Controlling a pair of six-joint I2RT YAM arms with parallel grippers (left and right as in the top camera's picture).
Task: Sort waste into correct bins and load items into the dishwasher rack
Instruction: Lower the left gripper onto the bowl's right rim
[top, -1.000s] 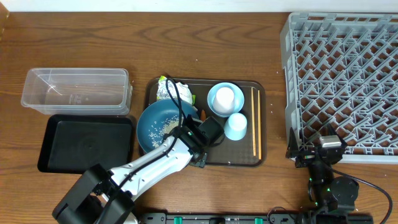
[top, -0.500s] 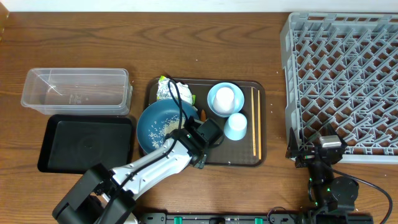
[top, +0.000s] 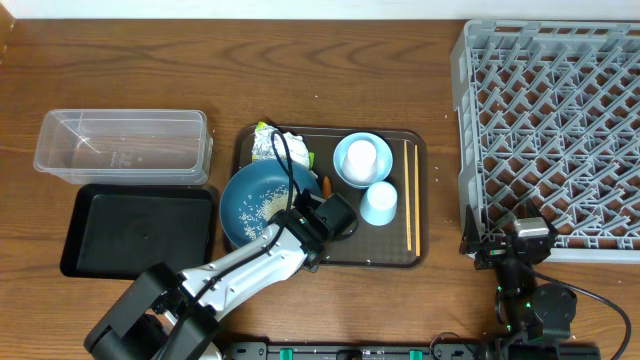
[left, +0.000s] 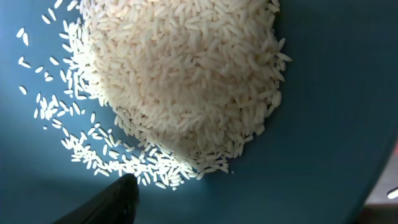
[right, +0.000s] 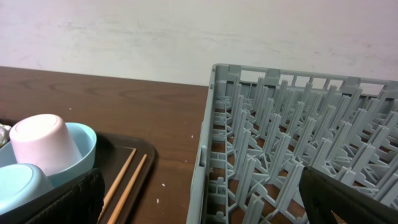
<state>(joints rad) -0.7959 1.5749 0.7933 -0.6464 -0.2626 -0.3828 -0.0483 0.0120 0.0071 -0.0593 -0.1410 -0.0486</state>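
Note:
The large dark blue bowl sits on the left of the brown tray and holds a heap of white rice. My left gripper is at the bowl's right rim. The left wrist view shows the rice close up with one dark finger inside the bowl; the other finger is hidden. The orange carrot lies by the rim and the foil wrapper behind the bowl. My right gripper is open and empty at the grey rack's front left corner.
The whitish cup stands upside down in the small light blue bowl. The light blue cup and the chopsticks also lie on the brown tray. The clear tub and black tray are at the left.
My left wrist has shifted slightly left and toward the front over the bowl's rim. The bowl and the right arm have not moved.

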